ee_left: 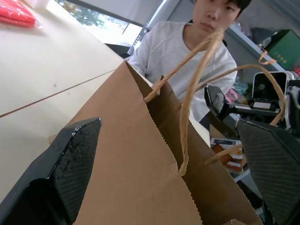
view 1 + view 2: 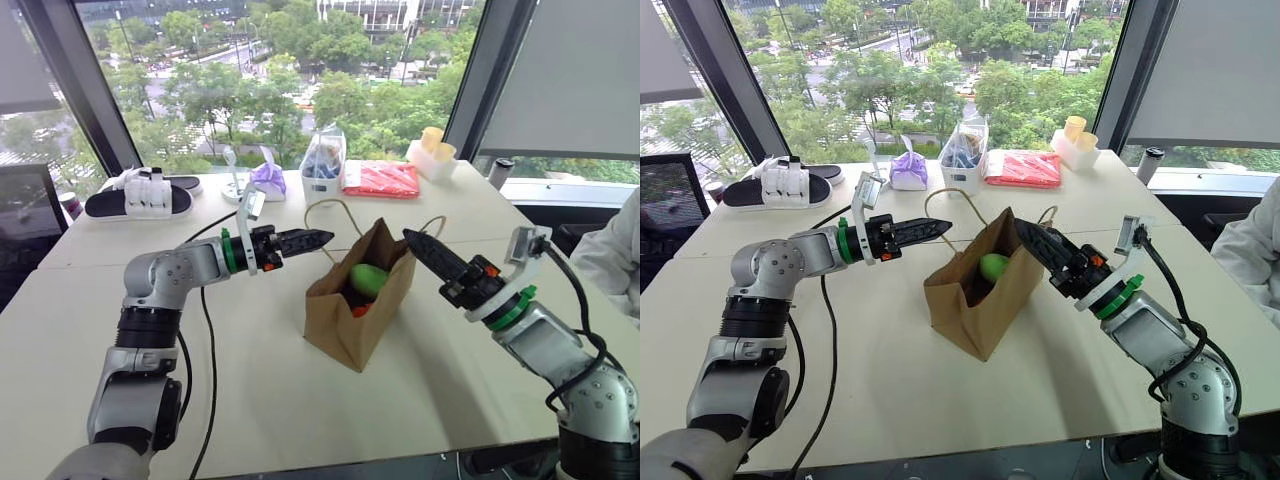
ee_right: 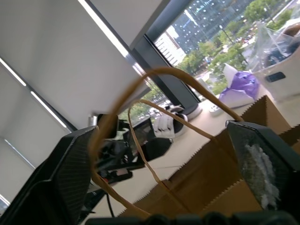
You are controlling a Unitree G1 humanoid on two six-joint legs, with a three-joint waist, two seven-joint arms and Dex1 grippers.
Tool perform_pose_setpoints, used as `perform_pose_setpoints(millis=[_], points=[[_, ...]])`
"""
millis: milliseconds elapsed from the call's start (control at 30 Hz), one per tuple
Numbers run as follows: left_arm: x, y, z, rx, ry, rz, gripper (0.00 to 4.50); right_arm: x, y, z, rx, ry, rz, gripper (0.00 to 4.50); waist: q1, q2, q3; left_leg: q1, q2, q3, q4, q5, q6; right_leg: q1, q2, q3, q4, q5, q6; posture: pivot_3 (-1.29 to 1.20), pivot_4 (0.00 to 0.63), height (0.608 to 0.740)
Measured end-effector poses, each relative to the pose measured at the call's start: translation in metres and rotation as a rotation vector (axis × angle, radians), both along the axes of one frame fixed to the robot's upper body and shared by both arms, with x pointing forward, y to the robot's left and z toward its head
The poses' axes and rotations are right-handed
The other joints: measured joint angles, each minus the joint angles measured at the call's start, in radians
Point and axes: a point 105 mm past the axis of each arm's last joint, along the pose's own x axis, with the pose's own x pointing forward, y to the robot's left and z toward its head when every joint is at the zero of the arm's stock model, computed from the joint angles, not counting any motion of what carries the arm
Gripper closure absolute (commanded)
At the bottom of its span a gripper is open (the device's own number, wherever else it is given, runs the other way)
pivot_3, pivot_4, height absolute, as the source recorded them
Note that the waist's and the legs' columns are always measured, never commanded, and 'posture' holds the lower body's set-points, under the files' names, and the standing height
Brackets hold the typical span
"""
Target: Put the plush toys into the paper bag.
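Brown kraft paper forms the bag, which stands upright on the white table with its mouth open between the two arms. Inside it sit both toys: the green toy on top and a bit of the orange toy just below it. Tan cord handles loop up from the rim.

On the bag's left, the left gripper points level toward the rim and is near it; its wrist view shows the fingers spread wide with the bag's wall between them, gripping nothing. On the bag's right, the right gripper angles up toward the rim, its fingers likewise wide apart, with the handles looping between them.

Farther back on the table lie a red packet, a purple pack and a clear bag.
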Motion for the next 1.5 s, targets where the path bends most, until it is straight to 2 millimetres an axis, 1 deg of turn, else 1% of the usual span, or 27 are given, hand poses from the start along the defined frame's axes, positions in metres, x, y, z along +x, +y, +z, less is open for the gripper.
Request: perform_pose_setpoints(millis=[133, 300, 367, 433, 500, 567, 633, 667, 767, 867, 967, 1033, 1133, 1300, 1500], points=[[0.002, 0.008, 0.005, -0.028, 0.008, 0.038, 0.04, -0.016, -0.008, 0.002, 0.046, -0.013, 0.028, 0.00, 0.003, 0.000, 0.000, 0.000, 0.000, 0.000, 0.000, -0.001, 0.002, 0.000, 0.000, 0.000, 0.000, 0.000, 0.000, 0.00, 0.150, 0.740], [-0.013, 0.027, 0.008, -0.040, 0.004, 0.046, 0.04, -0.037, -0.023, -0.004, 0.044, -0.002, 0.000, 0.00, 0.000, 0.000, 0.000, 0.000, 0.000, 0.000, 0.000, -0.001, 0.002, 0.000, 0.000, 0.000, 0.000, 0.000, 0.000, 0.00, 0.150, 0.740], [-0.022, 0.033, 0.003, -0.014, 0.001, 0.052, 0.04, -0.046, -0.024, -0.009, 0.024, 0.015, 0.001, 0.00, -0.001, 0.000, 0.000, 0.001, 0.000, 0.000, -0.001, -0.002, 0.003, 0.001, 0.000, 0.000, 0.000, 0.000, 0.000, 0.00, 0.150, 0.740], [-0.032, 0.040, -0.009, 0.036, 0.013, 0.069, 0.04, -0.052, -0.023, -0.014, 0.010, 0.036, 0.006, 0.00, -0.001, 0.000, 0.000, 0.002, 0.001, 0.000, -0.001, -0.002, 0.003, 0.002, 0.000, 0.001, 0.000, 0.000, 0.000, 0.00, 0.150, 0.740], [-0.042, 0.047, -0.024, 0.093, 0.017, 0.088, 0.00, -0.055, -0.018, -0.025, -0.070, 0.077, 0.023, 0.54, 0.000, 0.000, 0.000, 0.003, 0.001, 0.000, -0.001, -0.002, 0.003, 0.003, 0.000, 0.001, -0.001, 0.000, 0.000, 0.00, 0.150, 0.740], [-0.055, 0.050, -0.039, 0.157, 0.026, 0.092, 0.00, -0.056, -0.010, -0.048, -0.162, 0.146, 0.046, 1.35, 0.001, 0.000, 0.000, 0.004, 0.001, 0.000, -0.001, -0.002, 0.003, 0.004, 0.000, 0.001, -0.001, 0.000, 0.000, 0.00, 0.150, 0.740], [-0.067, 0.049, -0.052, 0.209, 0.032, 0.077, 0.00, -0.053, -0.002, -0.064, -0.202, 0.185, 0.067, 2.39, 0.003, 0.000, 0.000, 0.004, 0.001, 0.000, -0.001, -0.002, 0.003, 0.005, -0.001, 0.001, -0.002, 0.000, 0.000, 0.00, 0.150, 0.740], [-0.072, 0.047, -0.056, 0.216, 0.035, 0.071, 0.00, -0.050, 0.003, -0.068, -0.204, 0.189, 0.077, 2.93, 0.004, 0.000, 0.000, 0.004, 0.000, 0.000, 0.000, -0.002, 0.004, 0.005, -0.001, 0.001, -0.002, 0.000, 0.000, 0.00, 0.150, 0.740], [-0.080, 0.043, -0.063, 0.218, 0.036, 0.065, 0.00, -0.039, 0.018, -0.074, -0.244, 0.177, 0.111, 4.46, 0.010, 0.000, 0.000, 0.005, 0.000, 0.000, 0.000, -0.002, 0.004, 0.006, -0.001, 0.001, -0.002, 0.000, -0.001, 0.00, 0.150, 0.740], [-0.079, 0.038, -0.061, 0.213, 0.005, 0.080, 0.00, -0.034, 0.027, -0.082, -0.292, 0.181, 0.142, 4.46, 0.025, 0.000, 0.000, 0.005, 0.000, 0.000, 0.000, -0.002, 0.004, 0.006, -0.001, 0.000, -0.002, 0.000, -0.001, 0.00, 0.150, 0.740], [-0.075, 0.034, -0.059, 0.226, -0.037, 0.104, 0.00, -0.031, 0.027, -0.086, -0.309, 0.185, 0.147, 4.46, 0.026, 0.000, 0.000, 0.004, 0.000, 0.000, 0.000, -0.002, 0.004, 0.006, -0.001, 0.000, -0.002, 0.000, 0.000, 0.00, 0.150, 0.740], [-0.072, 0.029, -0.058, 0.258, -0.090, 0.115, 0.00, -0.030, 0.027, -0.086, -0.307, 0.184, 0.152, 4.46, 0.025, 0.000, 0.000, 0.004, 0.000, 0.001, 0.000, -0.002, 0.004, 0.006, -0.001, 0.000, -0.003, 0.000, 0.000, 0.00, 0.150, 0.740], [-0.073, 0.015, -0.059, 0.302, -0.160, 0.087, 0.00, -0.031, 0.028, -0.085, -0.304, 0.176, 0.171, 4.46, 0.024, 0.000, 0.000, 0.004, 0.000, 0.001, -0.001, -0.003, 0.004, 0.006, -0.001, 0.000, -0.003, 0.000, -0.001, 0.00, 0.150, 0.740], [-0.080, -0.002, -0.063, 0.300, -0.184, 0.002, 0.00, -0.033, 0.031, -0.084, -0.292, 0.178, 0.190, 4.46, 0.024, 0.000, 0.000, 0.004, 0.000, 0.001, -0.001, -0.003, 0.004, 0.006, -0.001, 0.000, -0.003, 0.000, -0.001, 0.00, 0.150, 0.740], [-0.083, -0.010, -0.064, 0.299, -0.192, -0.035, 0.00, -0.033, 0.034, -0.082, -0.277, 0.172, 0.198, 4.46, 0.024, 0.000, 0.000, 0.004, 0.000, 0.001, -0.001, -0.003, 0.005, 0.006, -0.001, 0.000, -0.003, 0.000, -0.001, 0.00, 0.150, 0.740]])
